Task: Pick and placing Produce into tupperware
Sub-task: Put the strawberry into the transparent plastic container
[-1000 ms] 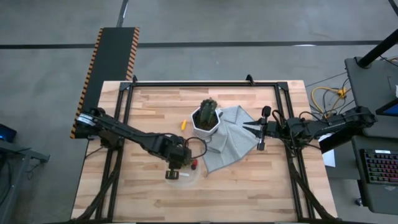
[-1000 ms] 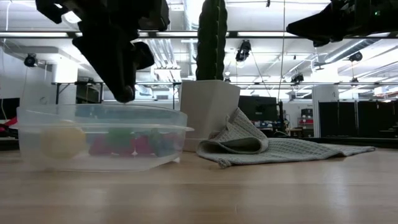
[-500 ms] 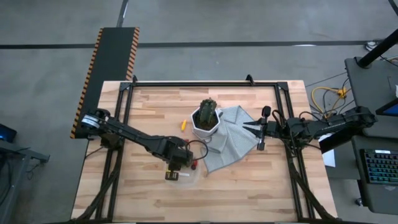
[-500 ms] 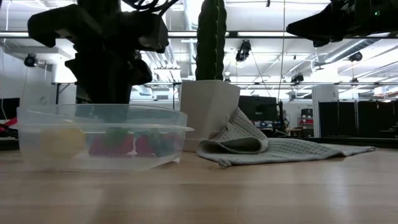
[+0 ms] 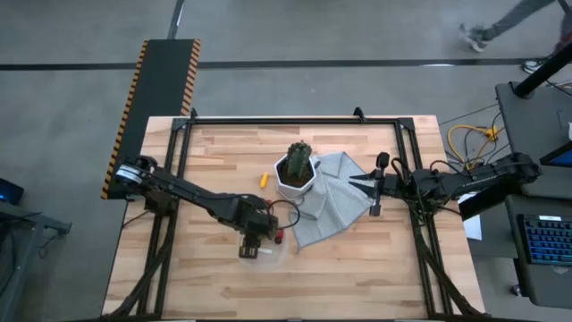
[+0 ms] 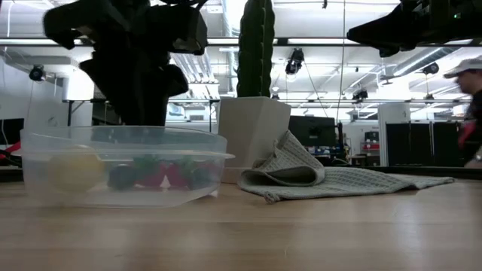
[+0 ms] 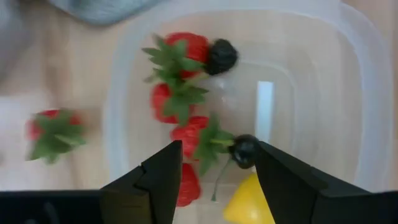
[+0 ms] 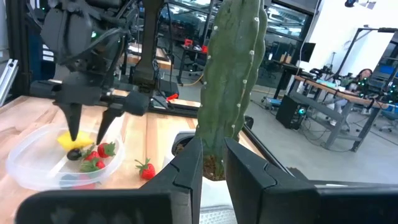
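The clear tupperware stands on the table near the front left, also seen in the low view. It holds several red strawberries, two dark berries and a yellow lemon. My left gripper hangs open just above them, pointing down, and holds nothing; the right wrist view shows its spread fingertips. One strawberry lies on the wood beside the tupperware. A small orange piece lies left of the cactus pot. My right gripper waits at the table's right, level, with a narrow gap between its fingers.
A green cactus in a white faceted pot stands mid-table on a grey cloth that spreads to its right. Black frame rails run along the table's edges. A person passes in the room beyond.
My left gripper has opened above the tupperware. A dark berry now lies among the strawberries inside, where the low view showed none before. A person has walked into view behind the table.
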Motion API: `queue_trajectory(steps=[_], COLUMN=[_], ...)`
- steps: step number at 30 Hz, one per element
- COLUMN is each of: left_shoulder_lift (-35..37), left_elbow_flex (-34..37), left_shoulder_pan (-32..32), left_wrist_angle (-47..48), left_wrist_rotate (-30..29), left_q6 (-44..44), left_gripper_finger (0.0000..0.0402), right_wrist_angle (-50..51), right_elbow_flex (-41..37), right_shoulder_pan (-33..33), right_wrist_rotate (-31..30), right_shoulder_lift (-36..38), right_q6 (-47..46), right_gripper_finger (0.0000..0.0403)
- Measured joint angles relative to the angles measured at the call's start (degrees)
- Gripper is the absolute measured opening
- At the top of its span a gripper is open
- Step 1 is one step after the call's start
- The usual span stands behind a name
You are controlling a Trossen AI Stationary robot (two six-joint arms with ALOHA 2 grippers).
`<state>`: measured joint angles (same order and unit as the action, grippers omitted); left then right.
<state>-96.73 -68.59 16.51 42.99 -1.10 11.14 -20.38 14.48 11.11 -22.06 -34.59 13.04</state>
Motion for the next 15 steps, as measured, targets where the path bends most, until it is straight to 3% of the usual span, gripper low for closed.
queue_trajectory(steps=[6, 11, 15], left_shoulder_lift=[3.7, 7.3, 7.8], left_elbow_flex=[0.0, 0.0, 0.0], left_shoulder_pan=[-2.2, -6.2, -13.7], left_wrist_angle=[1.8, 2.0, 2.1], left_wrist_rotate=[-5.4, -15.3, -9.1], left_q6=[0.2, 3.8, 16.4], left_gripper_finger=[0.0186, 0.0186, 0.0186], right_wrist_angle=[0.0, 0.0, 0.1], right_elbow_flex=[0.0, 0.0, 0.0], right_shoulder_pan=[0.0, 0.0, 0.0], right_wrist_rotate=[0.0, 0.0, 0.0], right_shoulder_lift=[0.0, 0.0, 0.0], right_q6=[0.0, 0.0, 0.0], right_gripper_finger=[0.0057, 0.0057, 0.0057])
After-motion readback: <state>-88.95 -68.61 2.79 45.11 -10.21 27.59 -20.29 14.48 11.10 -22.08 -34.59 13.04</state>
